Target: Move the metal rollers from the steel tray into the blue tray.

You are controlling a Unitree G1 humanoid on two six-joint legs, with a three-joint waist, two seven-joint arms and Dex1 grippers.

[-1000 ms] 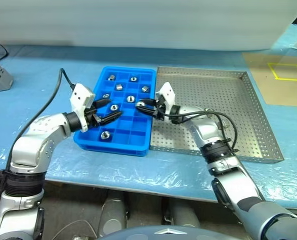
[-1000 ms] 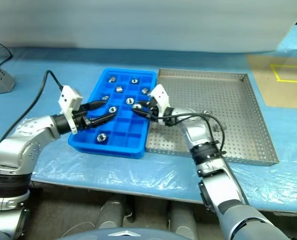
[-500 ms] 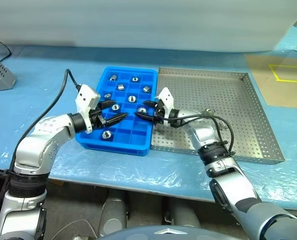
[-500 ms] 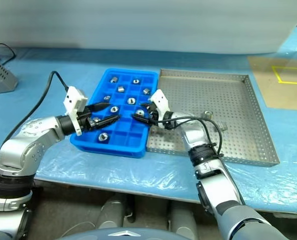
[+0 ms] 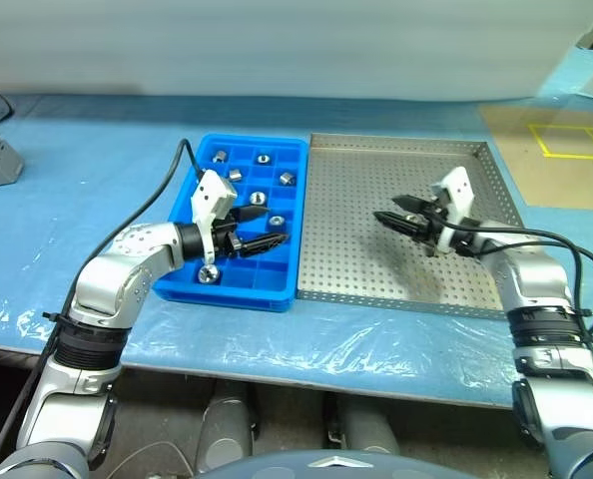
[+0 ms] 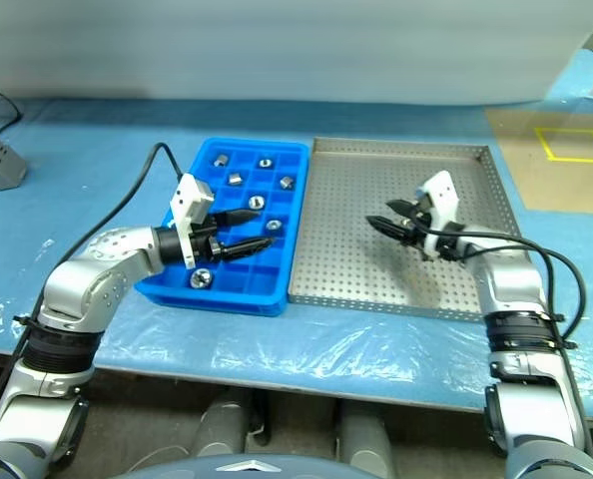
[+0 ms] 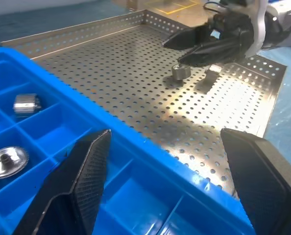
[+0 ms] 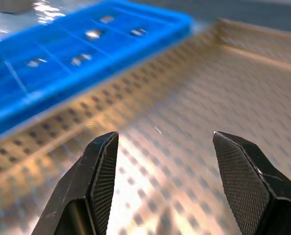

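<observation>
Hovering over the steel tray with the right gripper, jaws spread apart, nothing between them. Reaching over the near end of the blue tray with the left gripper, jaws likewise released and empty.

Both trays side by side on the counter, long edges touching, blue on the left.

Rollers already sitting in several blue compartments, one per cell, most toward the far end, one alone at the near left corner. At least one roller left on the perforated steel floor, just beside the right gripper's tips in the left wrist view. Small pale glint right next to it: cannot tell whether second roller or reflection.

Judged step: going for the remaining roller with the right gripper. Task probably near done.

Handling, as a guess:
- small, solid metal, so stiff and dense for its size, no crush risk
- smooth and shiny, so likely slippery; round wall prone to rolling or squirting out sideways under an off-centre pinch
- perforated floor probably some help against rolling, not much

Where to grip: across the curved outer wall, jaws centred on the middle, coming down from above, roller upright with hole up if possible. Closing slowly and squarely. Low carry over the shared rim, then release into a free cell.

Risk: nudging the roller away with one tip before closing, or dropping it at the rim between trays.
</observation>
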